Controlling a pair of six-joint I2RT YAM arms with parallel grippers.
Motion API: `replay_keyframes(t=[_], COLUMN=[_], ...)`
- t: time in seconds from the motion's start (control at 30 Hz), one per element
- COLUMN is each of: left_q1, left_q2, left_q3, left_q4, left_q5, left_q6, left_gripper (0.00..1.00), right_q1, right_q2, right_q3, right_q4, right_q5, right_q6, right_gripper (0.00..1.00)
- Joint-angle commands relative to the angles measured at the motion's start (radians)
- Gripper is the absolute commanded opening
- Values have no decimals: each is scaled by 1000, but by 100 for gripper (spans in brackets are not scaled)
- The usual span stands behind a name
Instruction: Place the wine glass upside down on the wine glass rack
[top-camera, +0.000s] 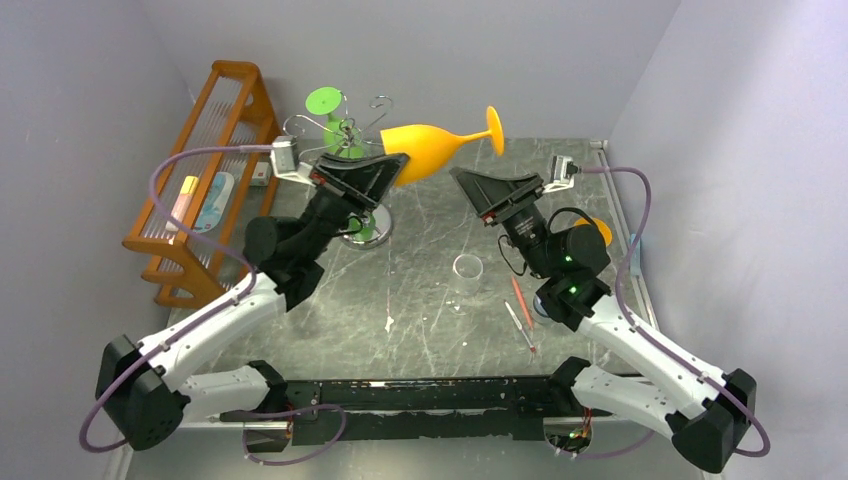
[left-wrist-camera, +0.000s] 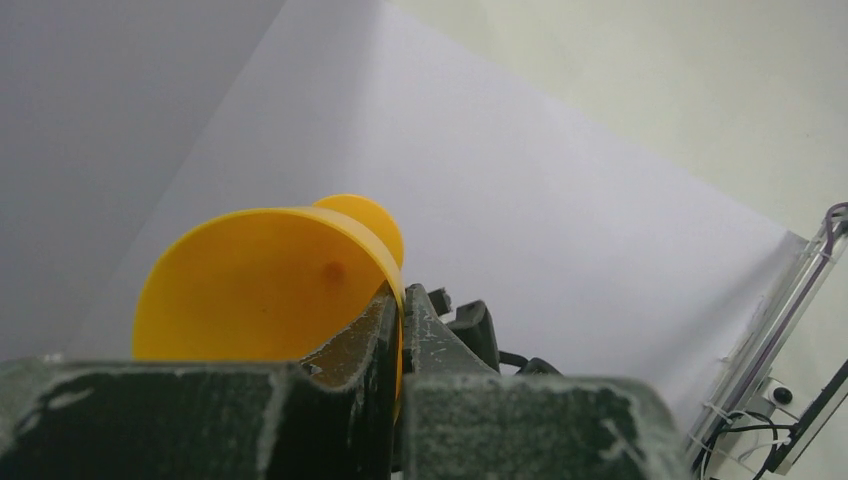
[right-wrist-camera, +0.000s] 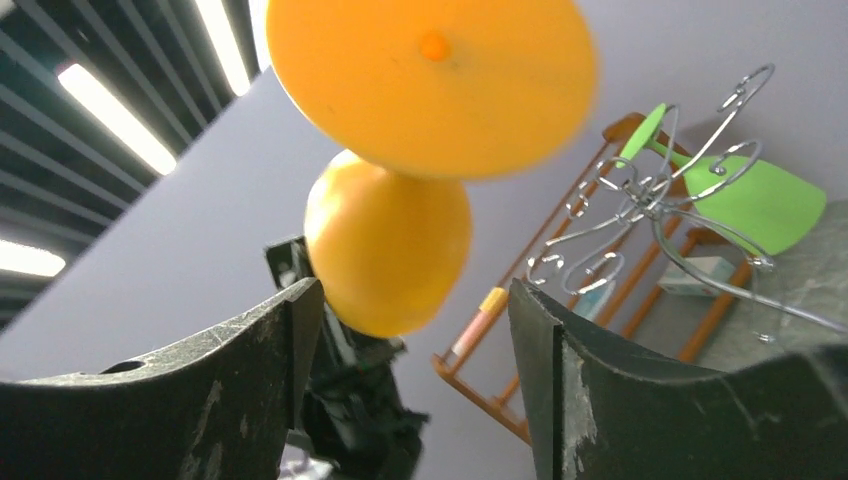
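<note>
Desk (top-camera: 430, 300) sitting below, both arms hovering high over it. Left arm reaching forward beside wine glass rack (right-wrist-camera: 640, 195), green glass (top-camera: 323, 100) hanging there already. Orange wine glass (top-camera: 432, 148) lying sideways in mid-air, foot pointing right, just right of rack hooks. Left tool (left-wrist-camera: 400, 330) pinching bowl rim, fingers clamping tight on it. Right tool (right-wrist-camera: 415, 310) gaping wide near stem, seemingly not touching, though view is blurring there. Carrying step in hand. Next move is calling for right tool closing on glass, left tool letting go.
</note>
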Motion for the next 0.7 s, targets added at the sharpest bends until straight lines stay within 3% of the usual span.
replay_keyframes(t=[0.0, 0.33, 0.67], left_q1=[-65, -134, -169], left_q2=[48, 83, 99], left_q3=[20, 7, -10], left_q4=[144, 212, 237], left_q5=[-98, -145, -155], left_q6=[5, 47, 81], left_gripper=[5, 5, 5], right_q1=[1, 0, 0], right_q2=[31, 51, 95], right_q3=[13, 20, 56], right_q4=[177, 172, 181], right_q5=[125, 336, 304], right_q6=[121, 247, 257], right_gripper=[69, 69, 39])
